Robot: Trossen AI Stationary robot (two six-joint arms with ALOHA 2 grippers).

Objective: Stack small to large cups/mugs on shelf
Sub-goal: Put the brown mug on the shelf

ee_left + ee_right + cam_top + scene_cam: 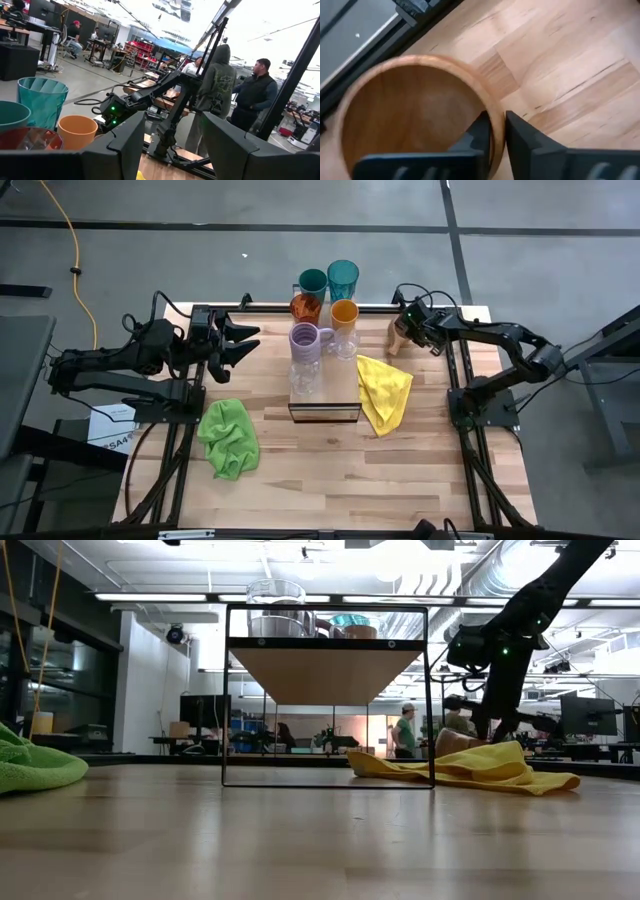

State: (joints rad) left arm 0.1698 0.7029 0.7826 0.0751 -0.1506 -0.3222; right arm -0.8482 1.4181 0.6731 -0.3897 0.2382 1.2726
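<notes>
The shelf (pixel 335 385) stands mid-table with cups on its far half: two teal tumblers (pixel 342 278), an amber tumbler (pixel 306 307), an orange cup (pixel 344 313), a lavender mug (pixel 304 337) and clear glasses (pixel 305 375). A tan mug (pixel 400 335) stands on the table right of the shelf, near the far edge, with my right gripper (pixel 497 132) shut on it. My left gripper (pixel 245 340) hangs open and raised at the far left, touching nothing. My right gripper pinches the tan mug's rim wall (pixel 492 107), one finger (pixel 477 135) inside the mug and the other (pixel 525 135) outside. The fingers slant down from above and from the table's right. The mug stands mouth up; its base is hidden.
A yellow cloth (pixel 385 392) lies right of the shelf, just in front of the tan mug. A green cloth (pixel 230 438) lies at the left. The nearest strip of the table is bare wood. People stand in the room beyond the table (pixel 220 95).
</notes>
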